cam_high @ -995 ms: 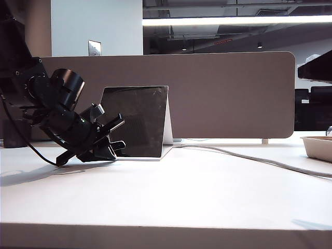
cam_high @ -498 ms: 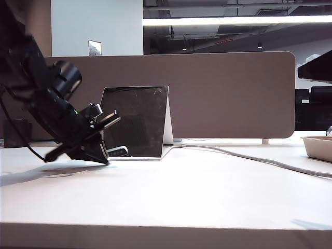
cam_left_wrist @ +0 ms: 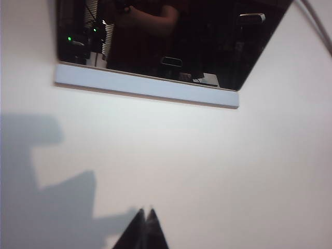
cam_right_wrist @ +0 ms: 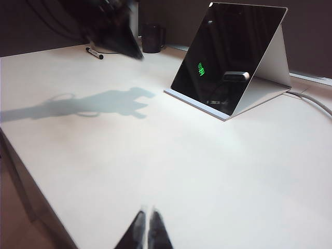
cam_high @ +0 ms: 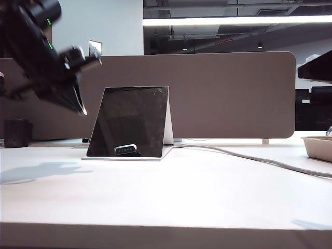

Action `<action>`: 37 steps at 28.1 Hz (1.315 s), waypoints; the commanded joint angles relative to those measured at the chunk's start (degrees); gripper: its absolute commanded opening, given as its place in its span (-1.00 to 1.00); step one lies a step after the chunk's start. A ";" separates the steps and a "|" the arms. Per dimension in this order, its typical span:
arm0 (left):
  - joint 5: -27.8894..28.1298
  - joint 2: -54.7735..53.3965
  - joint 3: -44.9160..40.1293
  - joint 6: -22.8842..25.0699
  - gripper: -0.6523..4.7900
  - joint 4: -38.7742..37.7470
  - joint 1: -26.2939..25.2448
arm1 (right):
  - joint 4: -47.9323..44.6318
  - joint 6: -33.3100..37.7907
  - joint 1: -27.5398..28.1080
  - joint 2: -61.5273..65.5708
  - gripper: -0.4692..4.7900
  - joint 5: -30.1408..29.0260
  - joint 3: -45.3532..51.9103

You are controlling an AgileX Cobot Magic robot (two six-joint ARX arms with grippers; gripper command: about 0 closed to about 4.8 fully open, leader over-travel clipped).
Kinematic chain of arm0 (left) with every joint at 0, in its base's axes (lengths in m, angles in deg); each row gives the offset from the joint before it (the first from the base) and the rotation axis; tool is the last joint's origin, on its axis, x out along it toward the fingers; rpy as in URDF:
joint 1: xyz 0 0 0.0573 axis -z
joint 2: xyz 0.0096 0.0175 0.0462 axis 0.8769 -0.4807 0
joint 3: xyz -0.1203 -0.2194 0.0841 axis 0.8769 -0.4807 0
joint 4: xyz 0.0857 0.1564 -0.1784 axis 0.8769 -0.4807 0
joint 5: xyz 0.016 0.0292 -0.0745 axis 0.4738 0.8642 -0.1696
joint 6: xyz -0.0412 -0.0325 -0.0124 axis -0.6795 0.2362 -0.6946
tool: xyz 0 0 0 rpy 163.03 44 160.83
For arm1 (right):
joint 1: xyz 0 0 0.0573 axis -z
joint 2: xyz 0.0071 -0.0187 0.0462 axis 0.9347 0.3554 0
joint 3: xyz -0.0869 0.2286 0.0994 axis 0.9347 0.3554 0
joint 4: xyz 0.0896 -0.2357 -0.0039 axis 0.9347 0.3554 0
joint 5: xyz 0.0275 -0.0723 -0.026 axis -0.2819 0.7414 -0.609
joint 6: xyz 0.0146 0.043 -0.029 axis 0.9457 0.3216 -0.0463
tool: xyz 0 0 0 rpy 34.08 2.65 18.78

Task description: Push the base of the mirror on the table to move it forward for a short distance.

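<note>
Exterior view: left jaws (cam_high: 82, 106) lifted, closed, off mirror (cam_high: 129, 122).

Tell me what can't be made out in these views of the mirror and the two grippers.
- Left gripper: motion-blurred in the exterior view; only its shut tips show in the left wrist view.
- Right gripper: partly cut off in the exterior frame; only its shut tips show in the right wrist view.
- Mirror: top cut off in the left wrist view.
- Base: rear hidden by the panel.

Bright ceiling strip (cam_high: 236, 21); left arm (cam_high: 46, 57) seemingly motion-blurred.
</note>
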 commanded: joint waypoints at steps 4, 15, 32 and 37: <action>3.30 12.61 -0.02 2.10 -0.77 -7.61 0.00 | -0.96 -0.11 0.02 0.00 -0.74 0.04 -0.04; 3.87 36.92 -8.87 1.22 -0.77 -9.70 -0.02 | -0.96 -0.11 0.02 0.00 -0.74 0.04 -0.04; 7.37 70.95 -40.65 4.68 -0.77 3.58 -4.39 | -0.96 -0.11 0.00 0.00 -0.74 0.04 -0.04; 9.57 79.14 -48.48 4.92 -0.77 7.06 -9.22 | -0.96 -0.11 0.02 0.00 -0.74 0.04 -0.04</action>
